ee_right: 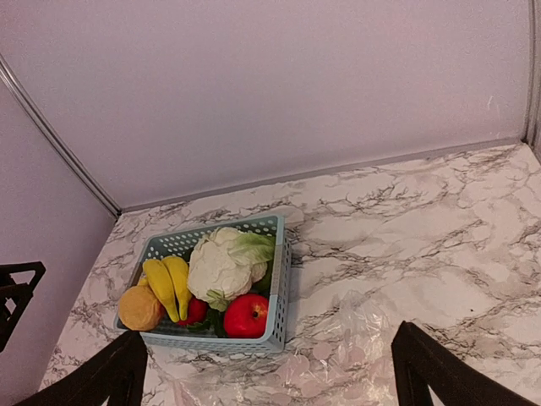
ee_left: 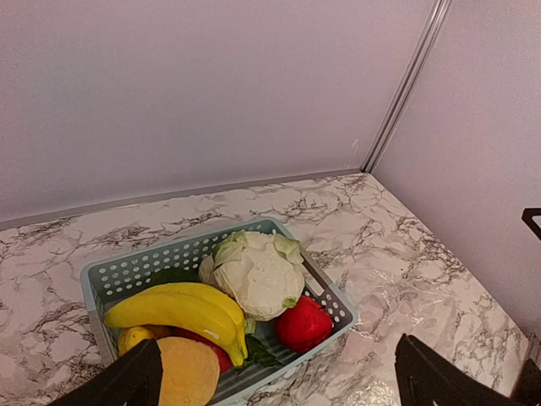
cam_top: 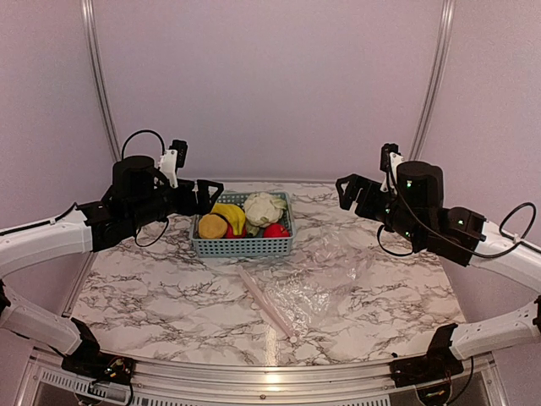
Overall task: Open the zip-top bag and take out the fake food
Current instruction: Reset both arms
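Zip-top bag point(cam_top: 297, 292) lies flat, seemingly empty, mid-tabletop toward near edge. Fake food point(cam_top: 254, 216) sits in blue basket point(cam_top: 243, 247) by far edge. Left gripper point(cam_top: 210, 196) and right gripper point(cam_top: 345, 193) hover, jaws spread, empty. Removal judged done; next: confirm bag empty.

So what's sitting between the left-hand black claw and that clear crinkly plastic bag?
The light blue slotted plastic basket, filled with glossy toy fruit and vegetables, sits between the left gripper and the clear bag, as the top view shows.

Clear zip-top bag point(cam_top: 314, 288) lies crumpled (beside the basket point(cam_top: 243, 247) holding fake food point(cam_top: 262, 210)).
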Tool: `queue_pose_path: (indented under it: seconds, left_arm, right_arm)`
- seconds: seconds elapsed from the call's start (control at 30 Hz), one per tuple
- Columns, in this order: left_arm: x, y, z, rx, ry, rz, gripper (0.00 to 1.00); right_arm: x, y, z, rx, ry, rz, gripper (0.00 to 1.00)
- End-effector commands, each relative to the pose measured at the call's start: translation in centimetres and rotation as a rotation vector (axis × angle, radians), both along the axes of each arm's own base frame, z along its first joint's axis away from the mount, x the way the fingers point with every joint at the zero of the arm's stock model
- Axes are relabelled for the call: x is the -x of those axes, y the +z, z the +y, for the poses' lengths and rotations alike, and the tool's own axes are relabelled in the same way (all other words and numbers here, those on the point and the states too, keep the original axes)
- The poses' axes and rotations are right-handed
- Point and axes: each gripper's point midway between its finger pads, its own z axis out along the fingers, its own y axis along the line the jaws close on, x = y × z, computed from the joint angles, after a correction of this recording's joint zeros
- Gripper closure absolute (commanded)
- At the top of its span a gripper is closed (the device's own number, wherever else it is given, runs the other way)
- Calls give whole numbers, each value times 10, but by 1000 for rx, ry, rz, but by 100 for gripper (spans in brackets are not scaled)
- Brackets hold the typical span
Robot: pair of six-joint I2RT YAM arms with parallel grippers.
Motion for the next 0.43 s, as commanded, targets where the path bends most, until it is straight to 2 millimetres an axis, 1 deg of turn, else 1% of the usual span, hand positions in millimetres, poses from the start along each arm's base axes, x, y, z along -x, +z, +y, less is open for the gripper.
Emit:
queue_pose_path:
  seconds: [0.0, 0.4]
  left_arm:
    - [2, 16, 0, 20, -8, -40, 1]
    - [2, 15, 0, 21, -9, -38, 1]
  right_arm:
    - [-3, 9, 1, -8, -1, -18, 1]
    - [-2, 9, 1, -8, 1, -20, 1]
